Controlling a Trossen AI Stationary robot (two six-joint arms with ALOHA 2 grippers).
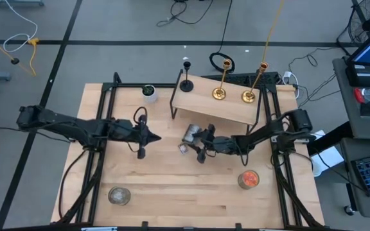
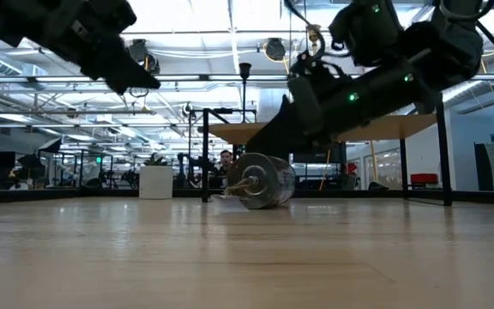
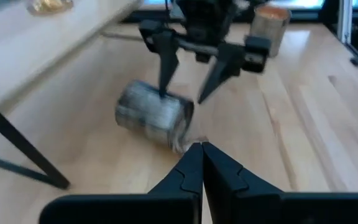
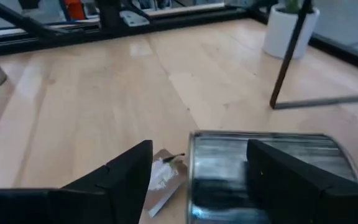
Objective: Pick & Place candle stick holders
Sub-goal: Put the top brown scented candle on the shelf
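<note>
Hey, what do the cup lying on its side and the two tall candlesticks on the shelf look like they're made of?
The silvery glass cup lying on its side looks like mirrored or mercury-style glass: streaky, reflective walls, though metal can't be ruled out. The two tall gold candlesticks on the pale wooden shelf look like polished brass: yellow shine, round bases.

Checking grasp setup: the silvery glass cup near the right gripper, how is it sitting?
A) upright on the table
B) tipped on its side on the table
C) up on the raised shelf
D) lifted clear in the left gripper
B: the silvery glass cup lies on its side on the table, with the right gripper open over it; the left gripper is shut and holds nothing.
</note>
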